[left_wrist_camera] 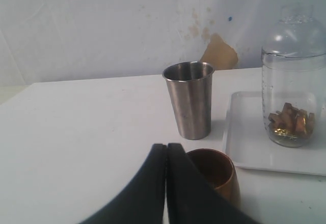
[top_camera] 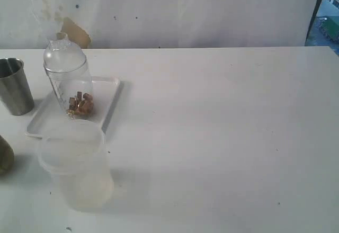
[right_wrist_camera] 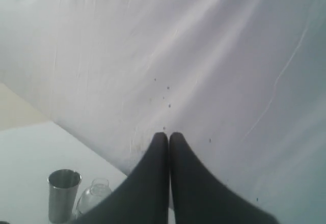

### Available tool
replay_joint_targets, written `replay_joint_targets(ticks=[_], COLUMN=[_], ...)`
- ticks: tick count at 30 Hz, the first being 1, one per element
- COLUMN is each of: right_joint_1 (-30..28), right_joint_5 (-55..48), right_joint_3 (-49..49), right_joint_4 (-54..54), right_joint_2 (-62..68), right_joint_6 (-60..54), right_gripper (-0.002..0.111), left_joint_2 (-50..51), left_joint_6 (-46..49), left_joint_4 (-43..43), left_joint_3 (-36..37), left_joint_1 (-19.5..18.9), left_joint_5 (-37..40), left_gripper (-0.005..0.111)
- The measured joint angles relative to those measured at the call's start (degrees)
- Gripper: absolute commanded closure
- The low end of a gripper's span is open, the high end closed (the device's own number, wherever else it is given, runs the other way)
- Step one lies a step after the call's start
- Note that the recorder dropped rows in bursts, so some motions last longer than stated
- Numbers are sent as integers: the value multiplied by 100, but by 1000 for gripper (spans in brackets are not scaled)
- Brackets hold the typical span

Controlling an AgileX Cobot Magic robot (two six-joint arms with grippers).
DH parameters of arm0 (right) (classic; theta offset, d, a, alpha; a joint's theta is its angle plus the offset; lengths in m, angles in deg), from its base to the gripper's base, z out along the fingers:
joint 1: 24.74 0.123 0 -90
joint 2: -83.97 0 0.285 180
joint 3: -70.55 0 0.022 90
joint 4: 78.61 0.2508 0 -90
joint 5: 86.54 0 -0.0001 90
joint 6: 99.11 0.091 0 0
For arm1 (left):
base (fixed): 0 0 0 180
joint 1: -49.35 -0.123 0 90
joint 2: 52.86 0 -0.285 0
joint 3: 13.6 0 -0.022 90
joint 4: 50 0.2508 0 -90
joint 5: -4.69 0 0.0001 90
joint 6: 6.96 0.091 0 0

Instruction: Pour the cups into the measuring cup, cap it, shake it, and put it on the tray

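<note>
The clear measuring cup (top_camera: 74,90) stands on the white tray (top_camera: 108,106) at the left, with the domed cap (top_camera: 63,53) on it and brown bits at its bottom. The steel tumbler (top_camera: 15,86) stands left of the tray. Only an edge of the brown cup (top_camera: 5,156) shows at the frame's left side. In the left wrist view my left gripper (left_wrist_camera: 166,147) is shut and empty, raised above the table short of the brown cup (left_wrist_camera: 216,175), with the tumbler (left_wrist_camera: 191,102), tray (left_wrist_camera: 249,142) and measuring cup (left_wrist_camera: 293,91) beyond. My right gripper (right_wrist_camera: 168,137) is shut, empty, raised toward the backdrop.
A frosted translucent tub (top_camera: 77,164) stands in front of the tray near the table's front edge. The white table (top_camera: 222,137) stretches to the right. A white cloth backdrop (top_camera: 185,10) hangs behind. Neither arm shows in the exterior view.
</note>
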Motion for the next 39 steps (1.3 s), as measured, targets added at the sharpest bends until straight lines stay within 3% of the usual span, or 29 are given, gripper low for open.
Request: replay_joint_targets(ticks=[8, 17, 39], right_joint_1=[0, 0, 0], right_joint_5=[50, 29, 36], right_joint_3=[-1343, -1792, -1720], right_joint_4=[9, 9, -54], right_joint_2=[-2638, -4518, -4789], right_joint_6=[244, 1018, 1114], right_gripper=[108, 108, 108], left_joint_2=[0, 0, 0], left_joint_6=[0, 0, 0], left_joint_4=[0, 0, 0], left_joint_3=[0, 0, 0], left_joint_1=[0, 0, 0], left_joint_5=[0, 0, 0], left_gripper=[106, 106, 106])
